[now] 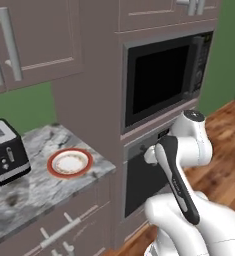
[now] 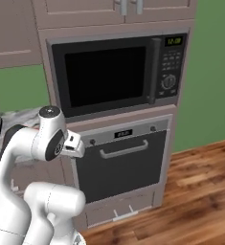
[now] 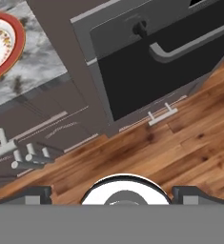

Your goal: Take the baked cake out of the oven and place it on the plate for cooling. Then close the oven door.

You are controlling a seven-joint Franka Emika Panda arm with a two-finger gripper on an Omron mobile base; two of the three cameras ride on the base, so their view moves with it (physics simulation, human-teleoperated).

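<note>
step: oven door (image 2: 119, 165) shut, we haven't opened it | jaws: apparently released, empty | next: grasp handle (image 2: 124, 149) at 1 o'clock in hand view

We note the plate (image 1: 69, 163) white with a wide orange-red rim and a faint patterned ring at centre. Counter (image 1: 34, 185) mottled grey marble. Oven door (image 2: 121, 165) dark grey glass, with a silver bar handle (image 2: 124, 149) and silver control strip (image 2: 123, 132). Microwave (image 2: 115, 74) glossy black. Cabinets (image 1: 39, 40) muted mauve-brown, wall (image 1: 24, 107) green, floor (image 2: 190, 191) warm brown wood planks. Toaster (image 1: 4, 152) black and silver.
</note>
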